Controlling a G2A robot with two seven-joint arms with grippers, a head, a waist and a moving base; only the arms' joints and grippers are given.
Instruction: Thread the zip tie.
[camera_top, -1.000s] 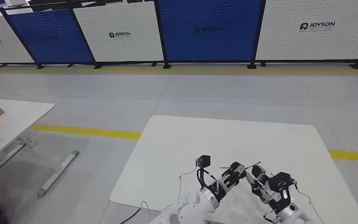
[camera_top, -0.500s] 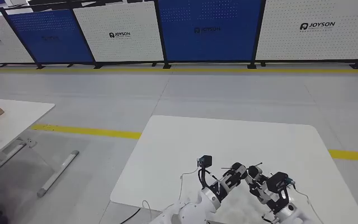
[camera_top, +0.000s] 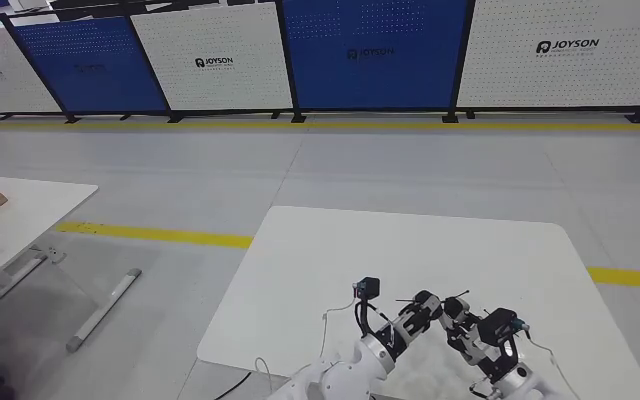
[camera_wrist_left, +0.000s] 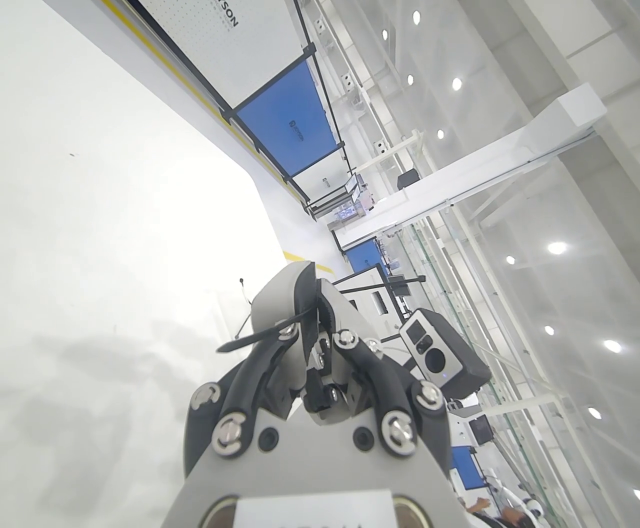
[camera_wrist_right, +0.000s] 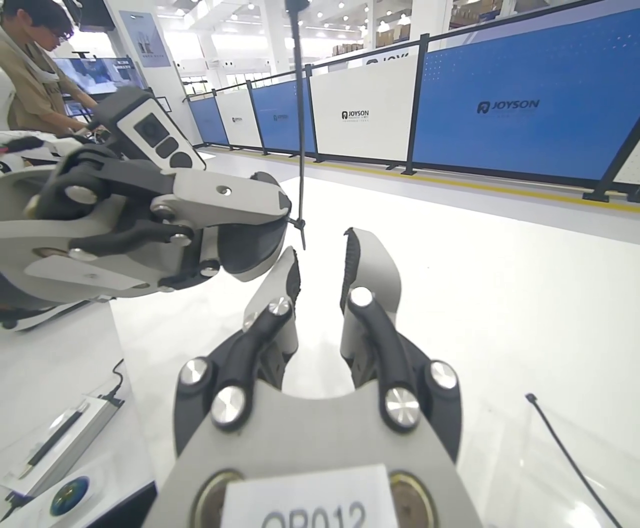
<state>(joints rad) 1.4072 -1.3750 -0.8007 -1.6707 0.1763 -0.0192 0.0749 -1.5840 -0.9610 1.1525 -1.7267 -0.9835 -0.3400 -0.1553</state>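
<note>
My left gripper (camera_wrist_left: 314, 285) is shut on a thin black zip tie (camera_wrist_left: 260, 337), whose short end sticks out sideways past the fingers. In the right wrist view the left gripper (camera_wrist_right: 286, 222) holds that zip tie (camera_wrist_right: 300, 150) upright, with the long strip rising to its head at the frame's top. My right gripper (camera_wrist_right: 322, 245) is open just beside it, the tie's short lower end hanging close to one fingertip (camera_wrist_right: 294, 260), unclamped. In the top view the left gripper (camera_top: 430, 301) and right gripper (camera_top: 452, 306) meet above the near part of the white table (camera_top: 400, 250).
A second black zip tie (camera_wrist_right: 560, 440) lies flat on the table beside my right gripper. A grey box with a pen on it (camera_wrist_right: 65, 435) sits on a lower surface past the table's near edge. The far half of the table is bare.
The right arm has shifted slightly toward the left gripper since a second ago. Over the last half second both arms have stayed nearly still.
</note>
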